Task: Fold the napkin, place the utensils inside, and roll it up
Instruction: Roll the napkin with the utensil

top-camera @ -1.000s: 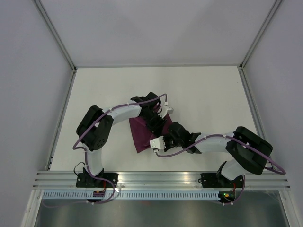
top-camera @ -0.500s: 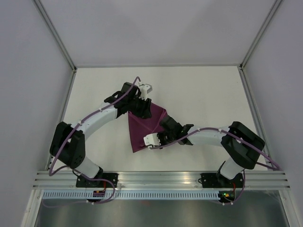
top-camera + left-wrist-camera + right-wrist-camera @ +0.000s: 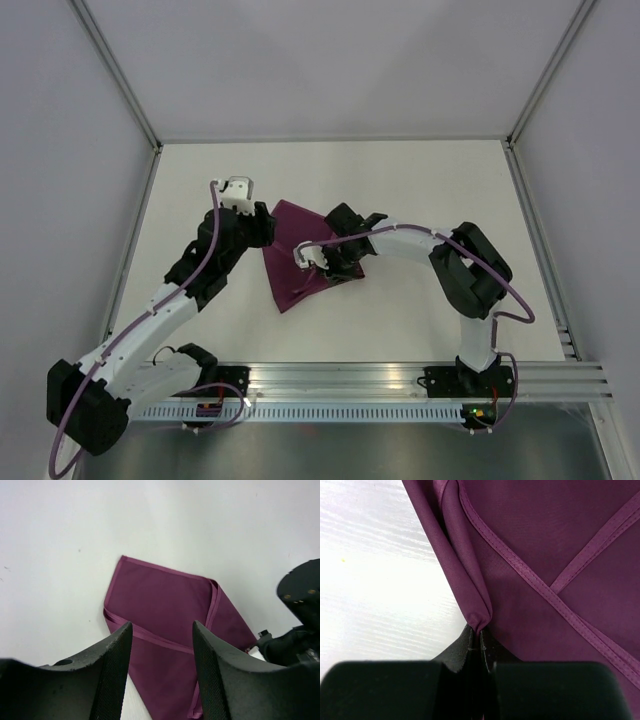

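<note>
Top external view first: the napkin (image 3: 292, 240) lies folded into a rough triangle-ish shape near the middle of the white table (image 3: 420, 180), with a point aimed at the near edge. The left gripper (image 3: 258, 226) sits just beside the napkin's upper-left edge, its arm stretching up from the lower left corner. The right gripper (image 3: 325, 268) is right on top of the cloth, arm curving in from the right side. You can't really read either set of jaws from up here, too small and dark. Left wrist view is clearer: the left gripper (image 3: 162, 630) has its two black fingers (image 3: 115, 670) spread apart with nothing between them, hanging above the table (image 3: 60, 530). The napkin (image 3: 170, 610) lies flat beyond them, with hemmed edges crossing where the layers overlap, and part of the other arm pokes in at the right edge of the frame. Right wrist view: the right gripper (image 3: 480, 635) is pressed together on a bunched-up fold of the napkin (image 3: 545, 540), the cloth puckering right where it goes into the jaws. Stitched hems run diagonally across the purple fabric, and bare table (image 3: 370, 555) shows on the left.
</note>
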Controlling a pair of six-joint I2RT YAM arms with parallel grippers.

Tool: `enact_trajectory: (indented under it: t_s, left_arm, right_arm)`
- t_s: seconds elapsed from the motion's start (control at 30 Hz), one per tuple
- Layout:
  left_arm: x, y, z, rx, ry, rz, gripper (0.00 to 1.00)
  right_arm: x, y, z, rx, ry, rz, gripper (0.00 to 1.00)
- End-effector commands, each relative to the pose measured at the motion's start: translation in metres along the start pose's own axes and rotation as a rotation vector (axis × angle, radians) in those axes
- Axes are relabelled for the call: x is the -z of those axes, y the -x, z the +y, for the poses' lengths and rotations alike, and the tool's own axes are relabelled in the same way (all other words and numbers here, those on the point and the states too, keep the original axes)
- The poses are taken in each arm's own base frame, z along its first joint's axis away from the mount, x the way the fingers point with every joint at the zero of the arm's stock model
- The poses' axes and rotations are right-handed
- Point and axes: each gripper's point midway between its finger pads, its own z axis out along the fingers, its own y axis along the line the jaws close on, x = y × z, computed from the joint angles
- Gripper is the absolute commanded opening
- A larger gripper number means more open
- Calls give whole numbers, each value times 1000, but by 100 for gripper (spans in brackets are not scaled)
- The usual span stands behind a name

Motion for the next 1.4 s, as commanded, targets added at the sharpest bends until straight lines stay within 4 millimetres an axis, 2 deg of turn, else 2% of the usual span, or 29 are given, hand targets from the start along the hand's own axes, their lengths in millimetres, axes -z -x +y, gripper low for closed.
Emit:
enact_trajectory:
  t_s: [0.0, 0.03, 0.1, 0.23, 0.27, 0.33, 0.43, 0.47, 0.53, 0.6, 0.63, 0.67, 0.7, 0.8, 0.83, 0.9, 0.93, 1.0, 1.13, 1.27, 1.33, 1.37]
  left_arm:
    - [13, 45, 9, 28, 44, -215, 56]
    - [15, 42, 10, 16, 36, -223, 56]
    - [24, 50, 6, 9, 8, -270, 55]
    - [27, 49, -11, -65, -56, -277, 54]
    - [28, 45, -27, -101, -88, -272, 54]
    - [28, 37, -43, -207, -74, -262, 54]
    - [31, 33, -50, -319, -26, -288, 53]
    - [34, 29, -60, -344, -52, -295, 53]
    - [38, 24, -66, -384, -61, -314, 52]
    - [41, 17, -64, -427, -66, -331, 51]
    - [54, 37, -59, -360, -39, -420, 53]
    - [61, 45, -52, -317, -14, -463, 59]
    - [67, 45, -43, -291, 7, -493, 62]
    - [80, 54, -47, -292, -49, -542, 67]
    - [76, 45, -50, -333, -62, -502, 67]
    - [75, 43, -53, -337, -72, -500, 66]
    - [76, 41, -64, -357, -139, -518, 66]
    - [73, 31, -75, -421, -200, -520, 74]
    - [60, -4, -102, -614, -273, -430, 76]
    - [48, -29, -117, -704, -330, -343, 74]
    - [41, -56, -123, -776, -365, -261, 73]
    - [40, -61, -126, -797, -372, -242, 73]
  right_arm:
    - [-3, -10, 20, -112, 166, 26, 0]
    - [-4, -11, 20, -123, 180, 33, 0]
    - [-6, -11, 19, -155, 230, 50, 0]
    - [-11, -14, 17, -196, 298, 79, 0]
    - [-13, -15, 18, -220, 331, 92, 0]
    - [-14, -16, 18, -245, 375, 109, 0]
    - [-18, -15, 13, -265, 397, 116, 0]
    - [-18, -16, 14, -274, 408, 122, 0]
    - [-20, -17, 13, -294, 430, 127, 0]
    - [-20, -17, 12, -310, 448, 124, 0]
    - [-22, -18, 12, -328, 465, 120, 0]
    - [-22, -18, 11, -334, 466, 115, 0]
    - [-22, -20, 11, -340, 470, 118, 0]
    - [-25, -22, 12, -345, 475, 120, 0]
    - [-26, -24, 11, -349, 474, 124, 0]
    - [-27, -24, 11, -353, 475, 123, 0]
    - [-28, -25, 11, -357, 474, 124, 0]
    - [-29, -25, 11, -368, 479, 123, 1]
    - [-32, -26, 9, -388, 491, 126, 1]
    - [-33, -27, 6, -423, 506, 127, 0]
    - [-33, -29, 4, -437, 504, 123, 0]
    - [-33, -31, 3, -450, 500, 125, 0]
